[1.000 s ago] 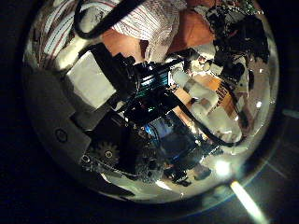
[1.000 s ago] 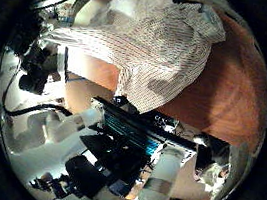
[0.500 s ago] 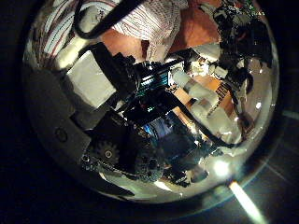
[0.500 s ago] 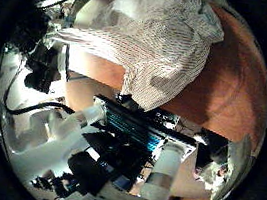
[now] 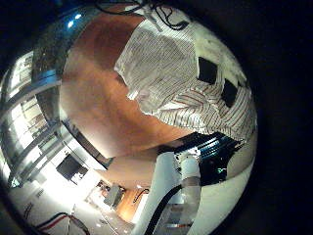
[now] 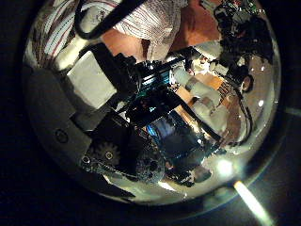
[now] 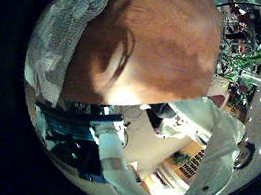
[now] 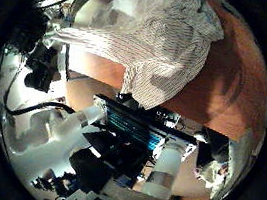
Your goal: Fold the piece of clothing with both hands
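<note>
A striped garment (image 5: 171, 78) lies rumpled on the wooden table (image 5: 93, 108), close under my left hand (image 6: 103, 85). In the left little finger side view, dark parts of that hand overlap the garment's edge. The left thumb side view shows only a corner of the garment (image 6: 155, 14), beyond the hand's own body. From the right thumb side, the garment (image 8: 162, 44) spreads across the table (image 8: 231, 89) with one sleeve stretched out sideways. My right hand (image 8: 128, 135) is beside it. The right little finger side view catches the garment (image 7: 67, 27) at the table's (image 7: 161, 41) edge.
A hand (image 6: 240, 28) shows past the garment on the far side of the table in the left thumb side view. A white arm (image 7: 116, 161) and room furniture lie beyond the table edge. Bare tabletop extends beside the garment.
The hand seen past the garment in the left thumb side view has shifted a little. The garment keeps nearly the same shape and place.
</note>
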### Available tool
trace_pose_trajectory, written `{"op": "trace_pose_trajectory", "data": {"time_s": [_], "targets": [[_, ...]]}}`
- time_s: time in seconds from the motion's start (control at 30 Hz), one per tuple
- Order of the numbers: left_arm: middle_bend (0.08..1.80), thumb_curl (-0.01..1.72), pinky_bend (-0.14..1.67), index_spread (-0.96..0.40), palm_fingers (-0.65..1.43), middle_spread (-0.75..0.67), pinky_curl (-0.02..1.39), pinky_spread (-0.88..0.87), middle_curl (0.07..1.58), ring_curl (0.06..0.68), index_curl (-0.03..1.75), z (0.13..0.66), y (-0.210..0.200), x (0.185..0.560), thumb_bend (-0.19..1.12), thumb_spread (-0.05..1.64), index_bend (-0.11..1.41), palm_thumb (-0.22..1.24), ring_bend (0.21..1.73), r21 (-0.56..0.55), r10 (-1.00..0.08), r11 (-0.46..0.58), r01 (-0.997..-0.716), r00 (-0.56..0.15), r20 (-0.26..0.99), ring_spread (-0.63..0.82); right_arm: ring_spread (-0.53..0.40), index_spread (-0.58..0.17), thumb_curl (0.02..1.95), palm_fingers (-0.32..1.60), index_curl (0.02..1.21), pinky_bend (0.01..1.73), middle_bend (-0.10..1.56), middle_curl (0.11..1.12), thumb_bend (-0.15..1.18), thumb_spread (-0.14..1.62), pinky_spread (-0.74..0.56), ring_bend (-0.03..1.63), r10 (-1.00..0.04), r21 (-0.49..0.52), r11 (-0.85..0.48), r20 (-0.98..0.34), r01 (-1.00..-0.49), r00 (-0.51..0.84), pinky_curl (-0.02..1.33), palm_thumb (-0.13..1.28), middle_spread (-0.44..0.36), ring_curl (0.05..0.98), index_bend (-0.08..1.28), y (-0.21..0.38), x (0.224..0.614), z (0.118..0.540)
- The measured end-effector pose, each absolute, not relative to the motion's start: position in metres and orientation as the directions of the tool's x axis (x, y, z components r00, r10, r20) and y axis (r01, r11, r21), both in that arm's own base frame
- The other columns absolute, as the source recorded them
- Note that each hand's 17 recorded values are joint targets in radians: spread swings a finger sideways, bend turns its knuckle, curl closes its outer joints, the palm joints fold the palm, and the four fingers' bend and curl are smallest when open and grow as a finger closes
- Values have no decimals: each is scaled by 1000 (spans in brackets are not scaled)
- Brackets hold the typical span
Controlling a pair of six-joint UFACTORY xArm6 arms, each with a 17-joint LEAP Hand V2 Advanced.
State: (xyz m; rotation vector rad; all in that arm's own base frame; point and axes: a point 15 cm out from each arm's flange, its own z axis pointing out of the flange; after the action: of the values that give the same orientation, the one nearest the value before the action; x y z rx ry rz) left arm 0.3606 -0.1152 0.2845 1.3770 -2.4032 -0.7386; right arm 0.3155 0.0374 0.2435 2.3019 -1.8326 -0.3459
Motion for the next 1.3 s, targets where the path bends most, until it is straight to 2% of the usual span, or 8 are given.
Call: {"op": "trace_pose_trajectory", "data": {"time_s": [0.4,0.77,1.07,1.3], "targets": [[839,522,334,-581,872,-606,838,-813,983,514,1362,285,-114,363,-12,1207,194,778,988,553,-858,421,-719,-513,-12,-548,156,-289,233,407,399,470,321,381,-19,1044,527,537,-966,274,-257,-68,-927,248,178,31,30,189,168,51,318,239],[835,519,342,-589,877,-611,842,-816,980,515,1357,285,-111,365,-13,1196,192,766,980,551,-854,431,-715,-521,-8,-550,146,-290,246,393,370,476,325,384,-23,1045,516,544,-967,265,-255,-66,-930,247,178,28,15,186,173,53,324,243],[840,519,338,-597,881,-612,842,-816,978,515,1351,278,-111,366,-13,1194,191,762,980,565,-852,430,-704,-523,-3,-552,141,-289,263,344,346,504,299,378,-11,1104,508,559,-960,267,-278,-69,-923,270,188,151,-10,192,158,57,319,242],[838,521,334,-604,886,-612,842,-816,976,515,1348,275,-116,371,-12,1193,194,761,983,565,-853,430,-704,-523,-1,-554,139,-289,260,326,332,510,301,381,-20,1125,500,562,-960,267,-278,-67,-923,271,192,172,-5,195,167,55,319,242]]}}
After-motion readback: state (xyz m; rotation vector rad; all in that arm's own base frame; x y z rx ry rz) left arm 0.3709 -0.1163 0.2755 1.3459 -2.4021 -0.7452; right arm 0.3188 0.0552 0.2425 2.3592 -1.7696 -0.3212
